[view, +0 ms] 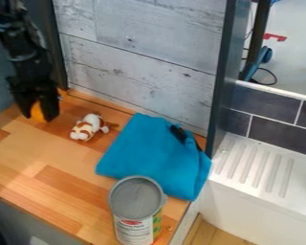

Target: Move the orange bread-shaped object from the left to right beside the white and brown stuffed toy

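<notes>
From my remote station I see my black two-finger end effector point(38, 116) low over the far left part of the wooden table point(50, 198), right at a small rounded orange object point(37, 111); I cannot tell whether it is clamped on it. Just to the right lies a small white-and-brown plush toy point(88, 127), then a folded blue cloth point(149, 153), with a grey-topped cylindrical can point(136, 198) upright at the near side.
</notes>
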### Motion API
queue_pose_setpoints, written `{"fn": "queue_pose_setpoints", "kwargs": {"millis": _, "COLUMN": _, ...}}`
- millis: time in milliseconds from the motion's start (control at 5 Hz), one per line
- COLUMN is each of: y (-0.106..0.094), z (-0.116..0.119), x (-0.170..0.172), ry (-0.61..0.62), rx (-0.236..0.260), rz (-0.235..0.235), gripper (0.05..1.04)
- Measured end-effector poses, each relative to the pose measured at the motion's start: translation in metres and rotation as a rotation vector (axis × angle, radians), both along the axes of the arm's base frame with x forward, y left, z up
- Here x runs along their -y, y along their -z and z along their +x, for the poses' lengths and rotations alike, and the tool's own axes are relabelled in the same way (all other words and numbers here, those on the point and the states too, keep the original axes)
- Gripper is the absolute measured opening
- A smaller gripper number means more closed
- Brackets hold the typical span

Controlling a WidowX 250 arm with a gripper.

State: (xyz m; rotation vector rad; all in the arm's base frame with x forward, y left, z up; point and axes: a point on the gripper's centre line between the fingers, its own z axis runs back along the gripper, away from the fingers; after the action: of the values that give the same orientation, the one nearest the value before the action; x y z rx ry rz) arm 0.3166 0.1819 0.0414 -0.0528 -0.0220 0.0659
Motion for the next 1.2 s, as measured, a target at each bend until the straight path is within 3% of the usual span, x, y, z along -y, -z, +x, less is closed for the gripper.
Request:
{"fn": "queue_pose_setpoints", "kwargs": {"millis": 200, "y": 0.008, "z": 0.009, "x": 0.0, "ry": 0.029, "rx": -0.05, "rz": 0.016, "gripper": 0.772}}
{"fn": "queue_pose_setpoints", "kwargs": {"millis": 600, "y": 0.022, "z": 0.01, "x": -0.006, "ry": 0.025, "rx": -0.189, "rz": -0.022, "gripper": 0.771}}
{"fn": "queue_pose_setpoints", "kwargs": {"millis": 800, "y": 0.027, "z": 0.006, "x": -0.004, "ry": 0.027, "rx": -0.229, "rz": -0.039, "gripper": 0.845}}
{"fn": "queue_pose_setpoints", "kwargs": {"millis": 1000, "y": 0.027, "z": 0.007, "x": -0.002, "ry": 0.042, "rx": -0.208, "rz": -0.059, "gripper": 1.012}}
{"fn": "queue_pose_setpoints", "kwargs": {"millis": 1200, "y": 0.009, "z": 0.01, "x": 0.003, "ry": 0.042, "rx": -0.13, "rz": -0.058, "gripper": 1.009}}
